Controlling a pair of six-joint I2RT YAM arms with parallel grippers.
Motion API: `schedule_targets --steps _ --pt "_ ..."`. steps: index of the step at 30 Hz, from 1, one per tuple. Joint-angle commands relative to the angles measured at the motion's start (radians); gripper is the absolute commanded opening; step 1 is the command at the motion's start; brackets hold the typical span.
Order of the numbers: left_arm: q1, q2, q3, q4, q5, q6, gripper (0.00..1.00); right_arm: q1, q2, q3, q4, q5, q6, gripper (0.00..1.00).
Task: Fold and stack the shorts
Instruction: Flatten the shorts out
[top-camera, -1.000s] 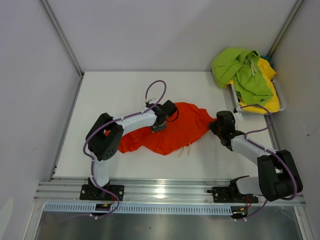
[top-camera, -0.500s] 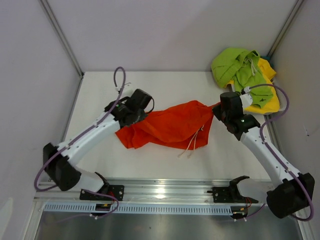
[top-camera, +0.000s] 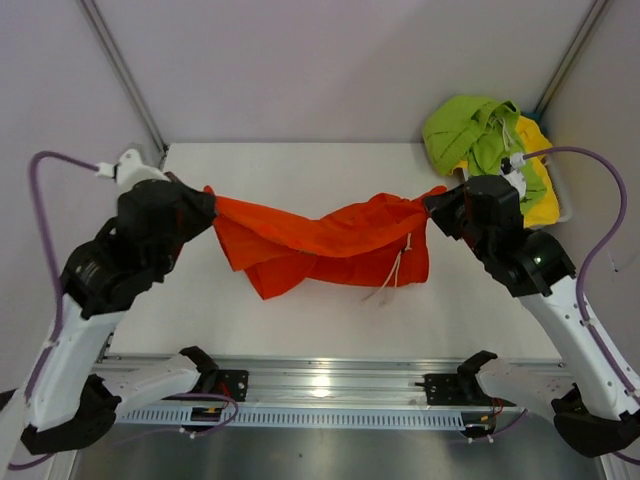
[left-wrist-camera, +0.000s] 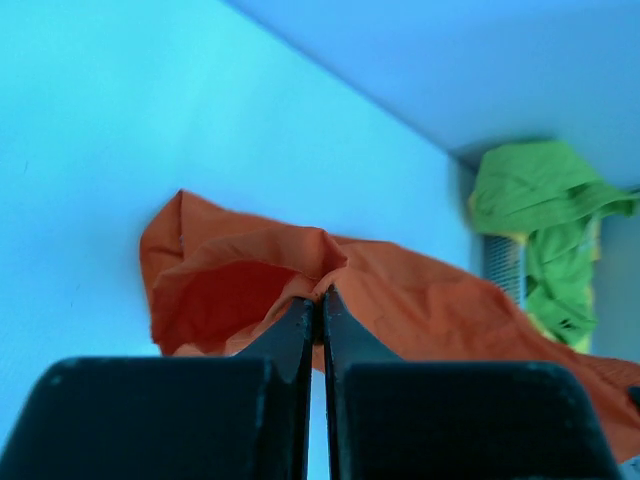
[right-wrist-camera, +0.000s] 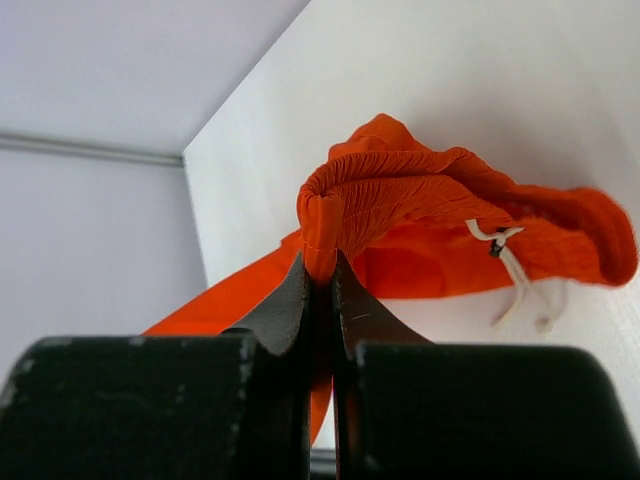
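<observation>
The orange shorts (top-camera: 320, 245) hang stretched between both grippers above the white table (top-camera: 330, 330), sagging in the middle, white drawstrings dangling at the right. My left gripper (top-camera: 208, 196) is shut on their left end; its wrist view shows orange cloth (left-wrist-camera: 250, 280) pinched at the tips (left-wrist-camera: 322, 295). My right gripper (top-camera: 432, 203) is shut on the gathered waistband (right-wrist-camera: 380, 200), cloth pinched between its tips (right-wrist-camera: 320, 262). The lime green shorts (top-camera: 478, 135) lie piled on the yellow shorts (top-camera: 542, 200) at the back right, also in the left wrist view as green shorts (left-wrist-camera: 540, 200).
A white tray (top-camera: 562, 195) at the table's back right corner holds the green and yellow pile. Grey walls enclose the table on the left, back and right. An aluminium rail (top-camera: 330, 385) runs along the near edge.
Both arms have risen and spread apart, lifting the orange shorts off the table and pulling them out lengthways between the two shut grippers.
</observation>
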Motion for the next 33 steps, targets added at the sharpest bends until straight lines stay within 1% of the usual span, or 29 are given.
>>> schedule_targets --steps 1,3,5,6,7,8,10,11,13,16,18,19,21,26,33 --pt "0.010 -0.081 0.051 -0.033 -0.063 0.052 0.00 0.049 -0.067 0.073 -0.017 0.001 0.032 0.00" --pt "0.010 -0.144 0.044 -0.002 -0.068 0.064 0.00 0.082 -0.121 0.067 0.021 -0.021 0.025 0.00" --pt "0.010 -0.209 0.033 0.037 -0.074 0.084 0.00 0.096 -0.158 0.046 0.107 -0.060 0.008 0.00" --pt "0.010 -0.231 0.028 0.054 -0.076 0.094 0.00 0.102 -0.190 0.035 0.153 -0.139 -0.012 0.00" --pt "0.010 -0.254 0.027 0.071 -0.076 0.116 0.00 0.104 -0.204 0.025 0.250 -0.185 -0.033 0.00" --pt "0.010 -0.291 0.022 0.105 -0.079 0.126 0.00 0.104 -0.215 0.014 0.289 -0.263 -0.047 0.00" --pt "0.010 -0.325 0.018 0.146 -0.092 0.172 0.00 0.105 -0.224 0.026 0.348 -0.308 -0.041 0.00" --pt "0.010 -0.336 0.016 0.191 -0.099 0.190 0.00 0.105 -0.222 0.037 0.363 -0.327 -0.052 0.00" --pt "0.010 -0.340 0.028 0.228 -0.114 0.228 0.00 0.105 -0.203 0.078 0.363 -0.312 -0.055 0.00" --pt "0.010 -0.298 0.054 0.257 -0.119 0.270 0.00 0.105 -0.163 0.119 0.394 -0.278 -0.079 0.00" --pt "0.010 -0.274 0.060 0.307 -0.114 0.302 0.00 0.105 -0.149 0.127 0.437 -0.320 -0.093 0.00" --pt "0.010 -0.255 0.062 0.347 -0.109 0.313 0.00 0.105 -0.135 0.133 0.486 -0.340 -0.093 0.00" --pt "0.010 -0.250 0.062 0.393 -0.091 0.334 0.00 0.105 -0.123 0.146 0.517 -0.426 -0.077 0.00" --pt "0.010 -0.308 0.062 0.531 -0.011 0.394 0.00 0.105 -0.136 0.170 0.567 -0.508 -0.055 0.00" --pt "0.010 -0.395 0.044 0.590 0.032 0.411 0.00 0.105 -0.173 0.185 0.587 -0.595 0.025 0.00"
